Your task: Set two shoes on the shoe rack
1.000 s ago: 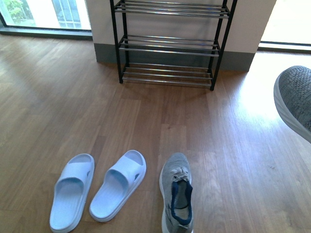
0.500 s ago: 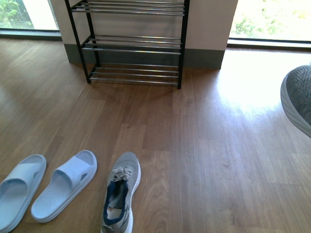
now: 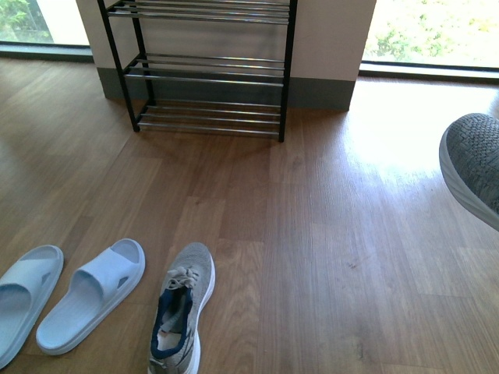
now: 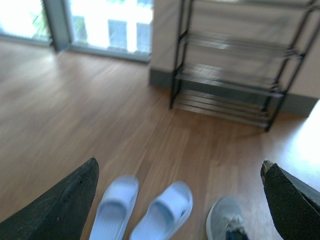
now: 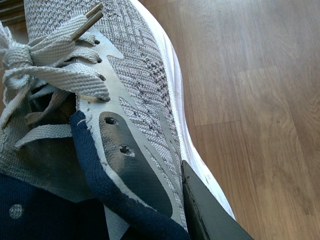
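The shoe rack (image 3: 207,78), black-framed with chrome bars, stands against the wall at the back left; it also shows blurred in the left wrist view (image 4: 235,85). My right gripper (image 5: 175,190) is shut on the collar side of a grey sneaker (image 5: 140,65), whose toe hangs at the right edge of the front view (image 3: 475,164). A second grey sneaker (image 3: 181,308) lies on the floor near two pale blue slides (image 3: 92,305) (image 3: 23,300). Held back from these floor shoes is my left gripper (image 4: 179,162), open and holding nothing.
Wooden floor (image 3: 327,234) spreads between the floor shoes and the rack. A grey skirting (image 3: 320,92) runs along the wall behind the rack. Bright windows flank the wall, with a sunlit patch (image 3: 405,125) on the floor at the right.
The front view has swung to the right: rack, slides and floor sneaker have all slid left in the picture. The held sneaker stays at the right edge.
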{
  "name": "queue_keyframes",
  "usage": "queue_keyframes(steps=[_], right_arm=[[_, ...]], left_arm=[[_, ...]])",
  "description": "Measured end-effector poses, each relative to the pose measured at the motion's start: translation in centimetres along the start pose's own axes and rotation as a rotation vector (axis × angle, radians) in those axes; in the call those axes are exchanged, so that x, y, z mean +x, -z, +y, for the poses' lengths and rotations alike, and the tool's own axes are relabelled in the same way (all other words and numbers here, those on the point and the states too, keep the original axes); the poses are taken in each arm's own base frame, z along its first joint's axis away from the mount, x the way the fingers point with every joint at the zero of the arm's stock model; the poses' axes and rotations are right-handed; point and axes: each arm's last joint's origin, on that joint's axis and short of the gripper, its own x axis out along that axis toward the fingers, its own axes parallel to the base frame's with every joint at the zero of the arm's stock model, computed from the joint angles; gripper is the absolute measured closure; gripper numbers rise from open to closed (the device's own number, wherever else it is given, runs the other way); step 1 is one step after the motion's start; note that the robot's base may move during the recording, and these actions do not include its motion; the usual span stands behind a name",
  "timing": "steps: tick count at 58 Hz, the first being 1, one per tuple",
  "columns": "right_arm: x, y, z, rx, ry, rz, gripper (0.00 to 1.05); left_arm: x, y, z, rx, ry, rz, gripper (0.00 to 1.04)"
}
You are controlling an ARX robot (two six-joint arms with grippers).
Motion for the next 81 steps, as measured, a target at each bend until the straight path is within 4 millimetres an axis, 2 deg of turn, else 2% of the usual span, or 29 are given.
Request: queue_keyframes(steps=[5, 9, 19, 29, 43, 52, 59, 67, 81], right_arm=[[0.0, 0.0, 0.0, 0.0, 0.002, 0.0, 1.04], [0.0, 0.0, 0.0, 0.0, -0.002, 0.0, 1.04], [0.0, 0.0, 0.0, -0.001, -0.002, 0.0, 1.04], [0.0, 0.0, 0.0, 0.0, -0.002, 0.0, 1.04], [0.0, 0.0, 0.0, -0.001, -0.002, 0.0, 1.04], [0.0, 0.0, 0.0, -0.001, -0.002, 0.0, 1.04], [0.0, 0.0, 0.0, -0.001, -0.002, 0.0, 1.04], [0.0, 0.0, 0.0, -0.001, -0.002, 0.0, 1.04], [0.0, 0.0, 0.0, -0.001, -0.002, 0.0, 1.04]], left_arm=[[0.8, 0.3, -0.3, -0.051, -0.152, 0.105, 0.09], [1.7, 0.5, -0.6, -0.062, -0.158, 0.164, 0.09], [5.0, 0.6, -1.8, -0.054, -0.052, 0.269, 0.09], [9.5, 1.9, -3.1, -0.01, 0.056, 0.396, 0.09], [14.6, 6.5, -5.3, 0.117, 0.166, 0.64, 0.09], [16.9, 9.2, -6.2, 0.16, 0.192, 0.736, 0.09], [18.9, 12.2, -6.5, 0.191, 0.189, 0.82, 0.09], [20.6, 15.2, -6.8, 0.211, 0.187, 0.898, 0.09], [22.9, 19.0, -7.1, 0.237, 0.194, 0.981, 0.09]])
